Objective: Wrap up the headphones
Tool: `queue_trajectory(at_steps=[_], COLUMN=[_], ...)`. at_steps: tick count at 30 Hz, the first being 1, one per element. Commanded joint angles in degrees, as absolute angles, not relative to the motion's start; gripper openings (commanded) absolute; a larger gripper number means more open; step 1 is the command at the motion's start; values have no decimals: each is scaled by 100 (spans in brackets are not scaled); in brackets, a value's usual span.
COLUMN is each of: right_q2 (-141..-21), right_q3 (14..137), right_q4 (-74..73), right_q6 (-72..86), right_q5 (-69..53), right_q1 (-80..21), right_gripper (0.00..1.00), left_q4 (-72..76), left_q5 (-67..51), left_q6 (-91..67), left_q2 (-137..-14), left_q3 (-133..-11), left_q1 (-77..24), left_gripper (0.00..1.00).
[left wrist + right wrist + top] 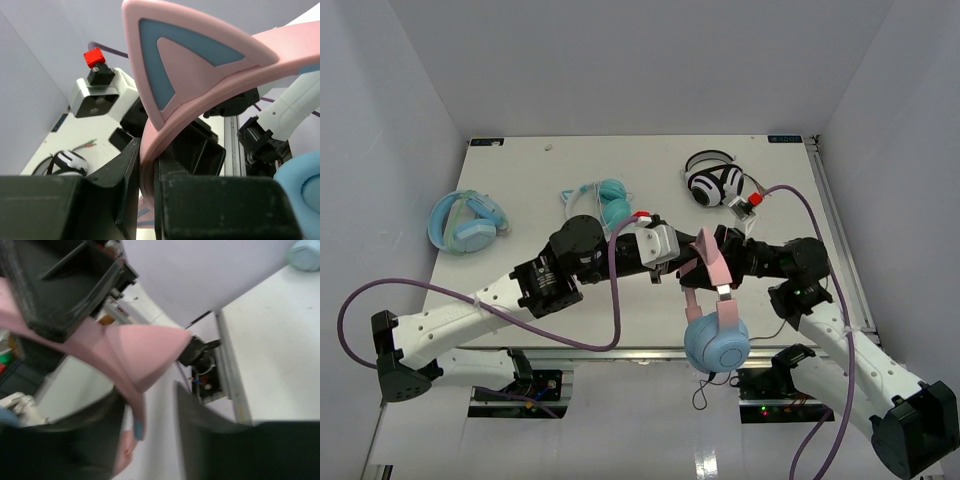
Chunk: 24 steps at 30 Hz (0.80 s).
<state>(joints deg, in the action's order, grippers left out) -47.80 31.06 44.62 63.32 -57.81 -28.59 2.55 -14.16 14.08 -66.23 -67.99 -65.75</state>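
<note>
The headphones hang in the air over the table's front edge. Their pink cat-ear headband (707, 258) is up and a light blue ear cup (716, 345) hangs low. A thin black cable (704, 392) dangles under the cup. My left gripper (678, 258) is shut on the headband (200, 65), which is pinched between its fingers (125, 170) just below a cat ear. My right gripper (735, 258) is open on the other side of the band. In the right wrist view the pink band runs down beside one finger (75, 440), with a wide gap to the other.
An all-teal cat-ear pair (605, 203) lies at mid table behind my left arm. A bulky light blue pair (468, 222) lies at the left. A black-and-white pair (715, 184) lies at the back right. The table's front rail (650, 352) runs under the hanging cup.
</note>
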Motion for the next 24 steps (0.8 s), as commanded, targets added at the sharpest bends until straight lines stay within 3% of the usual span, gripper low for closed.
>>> queue_trajectory(at_steps=[1,3,6,9,12,19,24], right_q2=[-4874,-4906,-4948,-4893,-4749,-4224,-3618], right_q3=[3902,4323,4725,4598,4378,4250,3613], right_q4=[1754,823,-467,-657,-567,-655,53], right_q6=[4162,3317,2504,2209,2023,1744,1632], right_q5=[-4445,-3656,-1079,-122,428,19,-1701], right_q1=[-2826,-2828,-2830,-2821,-2830,-2838,-2845], right_gripper=[67,74,83,85,84,84,83], left_q4=[-93,-453,-1019,-1955,-2934,-4199,-4374], left_q5=[44,881,2419,3852,4116,3604,2791], left_q6=[787,671,324,-378,-1221,-2012,-1910], left_q2=[-6170,-6069,-5900,-5961,-6000,-6427,-6847], left_q3=[-6745,-6616,-6403,-6514,-6879,-7777,-8066], left_q1=[-6627,-6627,-6618,-6474,-5949,-4859,-4008], left_gripper=[0,0,0,0,0,0,0])
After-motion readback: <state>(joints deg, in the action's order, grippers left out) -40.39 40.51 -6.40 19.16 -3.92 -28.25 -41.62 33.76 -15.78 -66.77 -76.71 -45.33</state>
